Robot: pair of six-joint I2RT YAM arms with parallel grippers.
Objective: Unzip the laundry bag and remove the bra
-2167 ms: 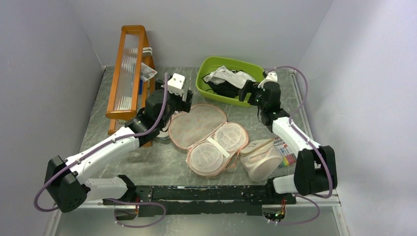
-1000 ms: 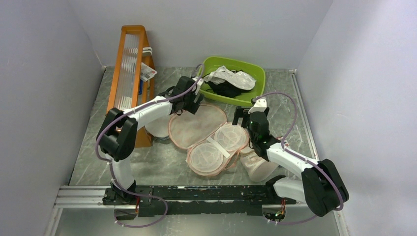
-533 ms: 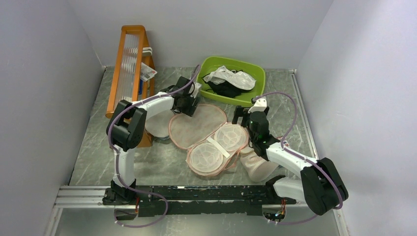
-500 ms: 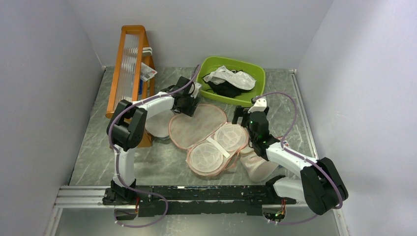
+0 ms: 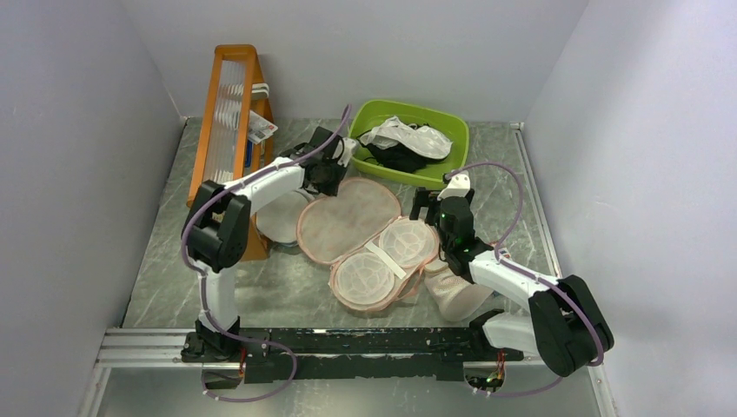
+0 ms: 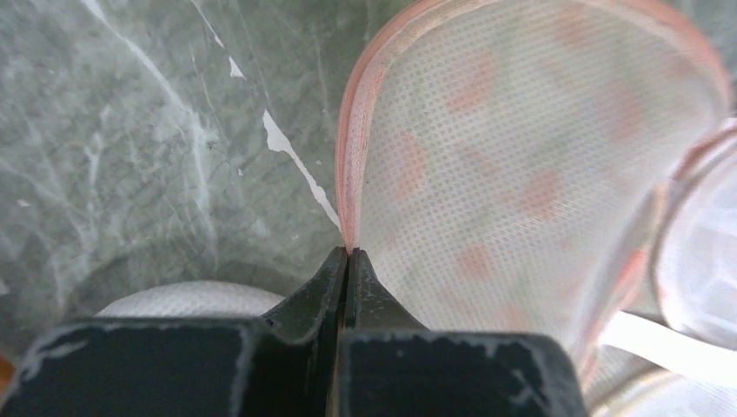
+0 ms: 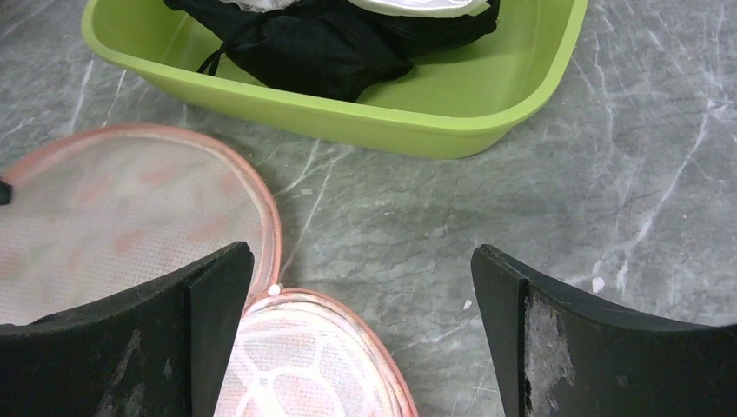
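The laundry bag lies unzipped and spread flat in two peanut-shaped halves, with its mesh inner side up. My left gripper is at the far left rim of the back half. In the left wrist view its jaws are pressed together on the bag's pink zip edging, at the gripper's tips. My right gripper hovers open over the junction of the two halves, holding nothing. A white garment, apparently the bra, rests in the green bin on black garments.
The green bin stands at the back, just behind the bag. An orange rack leans at the back left. A round grey-white mesh disc lies left of the bag. A beige mesh pouch sits under my right forearm.
My left gripper has gone from open to shut on the bag's pink rim, and the left arm has moved well down. The right arm has stayed still over the last second.
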